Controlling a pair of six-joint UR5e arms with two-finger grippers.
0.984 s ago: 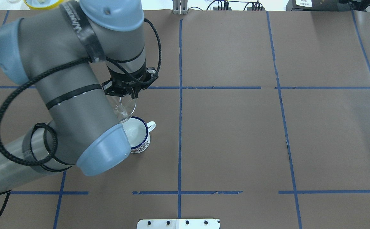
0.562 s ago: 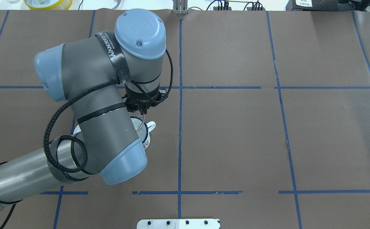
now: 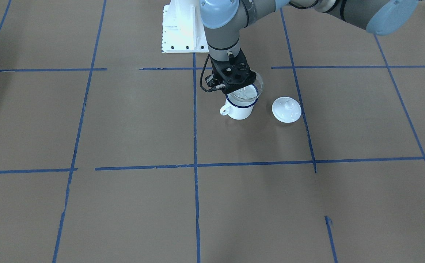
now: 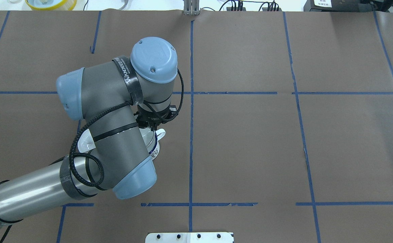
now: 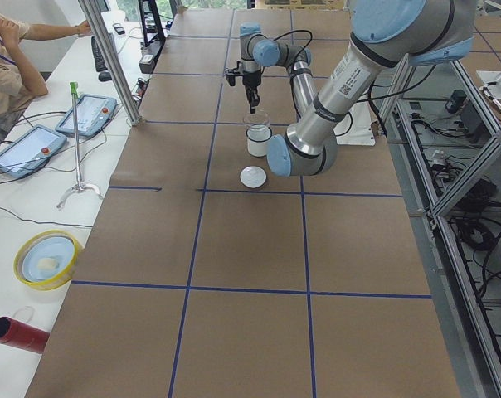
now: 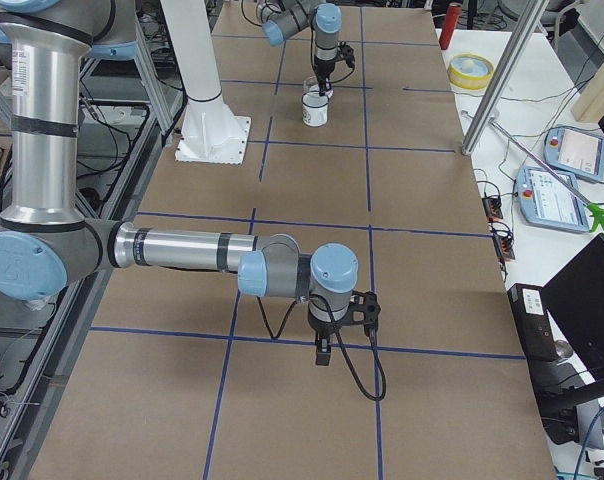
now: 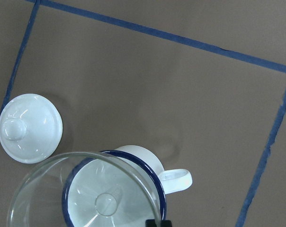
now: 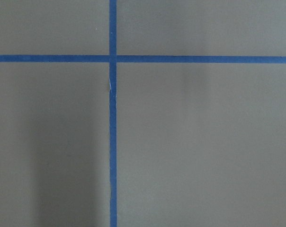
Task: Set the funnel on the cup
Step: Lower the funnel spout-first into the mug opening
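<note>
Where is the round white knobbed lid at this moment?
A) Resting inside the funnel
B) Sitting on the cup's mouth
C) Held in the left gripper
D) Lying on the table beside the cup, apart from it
D: the lid lies knob up on the table beside the cup, with a bare gap between them. It is the funnel that hangs over the cup's mouth.

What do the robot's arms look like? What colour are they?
Both the left arm and the right arm are fat grey-and-silver tubes with rounded light-blue caps. A black strap with white letters and a looping black braided cable wrap the left one. The left gripper and right gripper are small and black.
</note>
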